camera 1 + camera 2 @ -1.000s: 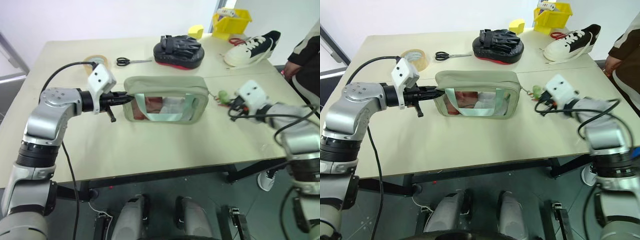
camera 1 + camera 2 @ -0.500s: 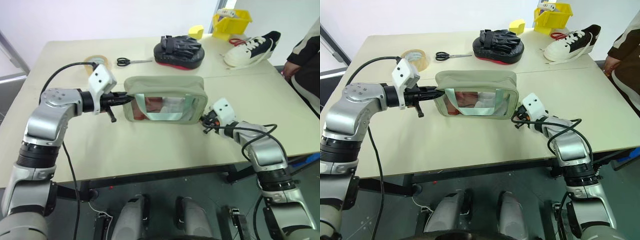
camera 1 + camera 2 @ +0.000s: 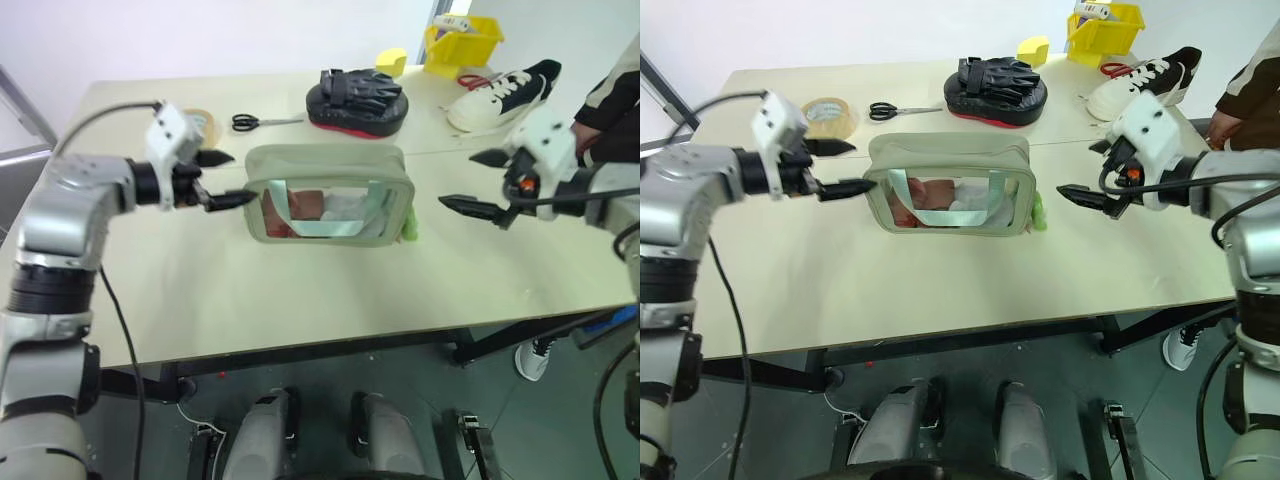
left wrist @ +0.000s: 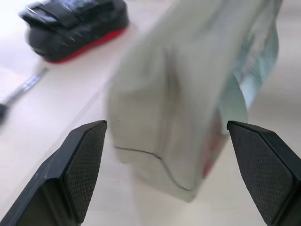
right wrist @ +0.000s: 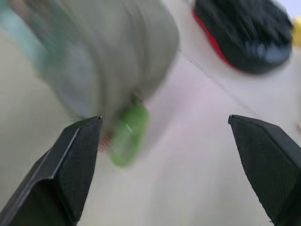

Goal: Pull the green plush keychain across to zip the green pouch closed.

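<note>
The pale surface (image 3: pixel 300 290) carried everything, and no brand or writing could be read on any item. The green pouch (image 3: pixel 330 195) stood upright near the middle, its clear window facing the near edge; through the window something reddish and something pale showed, too indistinct to name. The green plush keychain (image 3: pixel 410 228) hung at the pouch's lower right corner, resting by the surface, free of both tools. Beyond the pouch, toward the far side, lay a black padded glove (image 3: pixel 357 100) with a red rim, and to its right a white and black sneaker (image 3: pixel 505 95). At the far right corner sat a yellow bin (image 3: pixel 462 42) with small objects inside that could not be made out, and just left of it a small yellow block (image 3: pixel 391 63). On the far left lay a roll of tape (image 3: pixel 200 124), with black-handled scissors (image 3: pixel 262 122) between it and the glove. A person in a dark and white sleeve (image 3: pixel 612 105) stood at the right edge. The left tool (image 3: pixel 222 178) hovered just left of the pouch, its two fingers spread wide and holding nothing. The right tool (image 3: pixel 478 183) hung well right of the pouch above the surface, likewise spread wide and empty.
</note>
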Controlling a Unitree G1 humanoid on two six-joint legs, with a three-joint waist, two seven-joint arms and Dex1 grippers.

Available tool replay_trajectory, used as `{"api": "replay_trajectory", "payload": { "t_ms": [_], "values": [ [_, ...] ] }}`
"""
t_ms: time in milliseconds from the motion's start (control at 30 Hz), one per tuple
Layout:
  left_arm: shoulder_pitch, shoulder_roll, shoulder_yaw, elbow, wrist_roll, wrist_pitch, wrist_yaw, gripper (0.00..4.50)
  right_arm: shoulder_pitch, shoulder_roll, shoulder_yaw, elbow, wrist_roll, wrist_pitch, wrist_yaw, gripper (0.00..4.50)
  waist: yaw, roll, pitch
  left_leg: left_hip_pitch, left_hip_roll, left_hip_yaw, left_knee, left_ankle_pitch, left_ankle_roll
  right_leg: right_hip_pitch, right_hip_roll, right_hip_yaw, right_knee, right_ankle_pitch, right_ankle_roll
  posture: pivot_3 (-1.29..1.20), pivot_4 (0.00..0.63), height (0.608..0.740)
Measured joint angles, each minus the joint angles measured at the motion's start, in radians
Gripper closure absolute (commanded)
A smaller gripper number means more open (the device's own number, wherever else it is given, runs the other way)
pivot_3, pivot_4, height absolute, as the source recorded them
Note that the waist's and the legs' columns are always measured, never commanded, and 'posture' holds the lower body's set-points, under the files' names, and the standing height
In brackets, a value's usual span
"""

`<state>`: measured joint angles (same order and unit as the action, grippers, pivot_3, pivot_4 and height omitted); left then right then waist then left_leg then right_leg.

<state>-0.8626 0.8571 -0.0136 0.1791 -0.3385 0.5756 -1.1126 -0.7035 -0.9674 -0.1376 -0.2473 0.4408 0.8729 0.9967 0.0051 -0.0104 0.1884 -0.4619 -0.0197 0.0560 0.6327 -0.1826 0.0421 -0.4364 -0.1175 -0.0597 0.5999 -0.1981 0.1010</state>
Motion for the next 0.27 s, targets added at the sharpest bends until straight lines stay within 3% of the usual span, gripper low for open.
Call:
{"api": "replay_trajectory", "payload": {
  "t_ms": [133,267],
  "values": [
    [-0.019,0.048,0.001,0.069,0.013,-0.031,-0.053,0.05,-0.034,0.000,-0.007,-0.082,0.093,0.085,0.006,0.00,0.002,0.000,0.000,0.000,0.000,0.000,0.000,-0.001,-0.002,0.000,-0.001,0.000,-0.001,0.000,0.000,0.00,0.150,0.740],
    [-0.024,0.020,0.023,0.111,0.007,-0.046,-0.047,0.05,-0.036,0.010,0.009,-0.112,0.111,0.105,-0.044,0.00,0.010,0.000,0.000,-0.002,0.000,0.000,0.000,-0.001,-0.002,-0.004,-0.002,0.000,-0.003,0.001,-0.002,0.00,0.150,0.740]
  ]
}}
